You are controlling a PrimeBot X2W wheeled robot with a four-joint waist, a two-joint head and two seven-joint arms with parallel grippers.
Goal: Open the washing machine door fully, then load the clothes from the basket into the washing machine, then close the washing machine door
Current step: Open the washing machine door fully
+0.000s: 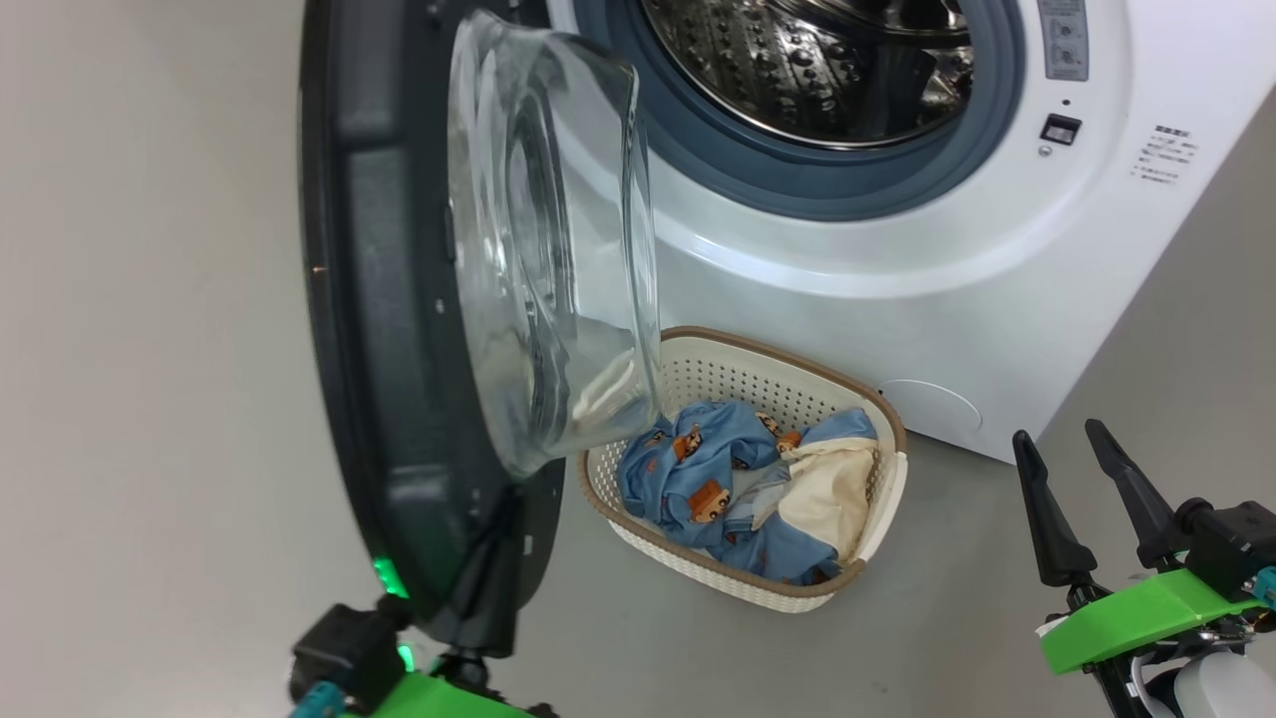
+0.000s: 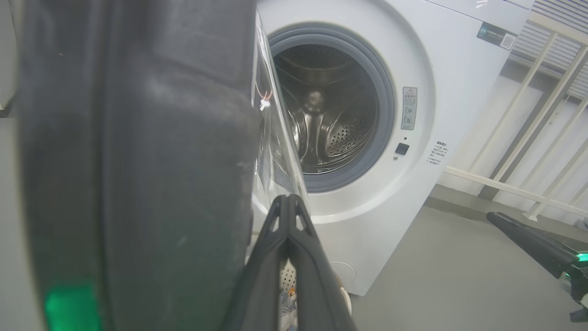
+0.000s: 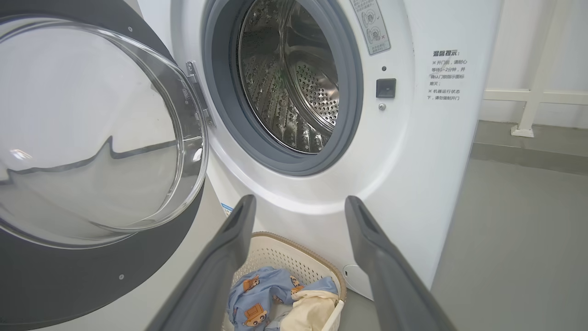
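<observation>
Washing machine door (image 1: 399, 299): round, with a wide black rim and a clear bulging glass window (image 1: 548, 249). It is swung out on a hinge (image 3: 195, 87) at the left of the opening and stands clear of it, nearly edge-on in the head view, glass bulge facing right.

Washing machine (image 1: 897, 299): white front-loader, opening uncovered. Steel perforated drum (image 1: 817, 70), ringed by a grey gasket (image 1: 797, 189). Grey label (image 1: 1063, 40) and small black latch socket (image 1: 1060, 129) sit right of the opening.

Basket (image 1: 738, 384): cream, perforated, brown rim. It stands on the grey floor (image 1: 150, 499) just in front of the machine's base, its left end under the door's glass bulge.

Clothes (image 1: 688, 469): crumpled inside the basket, light blue with orange-brown figures. A cream-white fabric piece (image 1: 827, 489) lies on the right of the heap.

Left end effector (image 2: 288, 200): fingers pressed together, nothing between them. It is close against the inner side of the door's lower rim; whether it touches cannot be told.

Right end effector (image 1: 1059, 435): fingers spread, holding nothing. It is in the air to the right of the basket, apart from it, pointing toward the machine's front.

White railing (image 2: 528, 138): beyond the machine's right side.
</observation>
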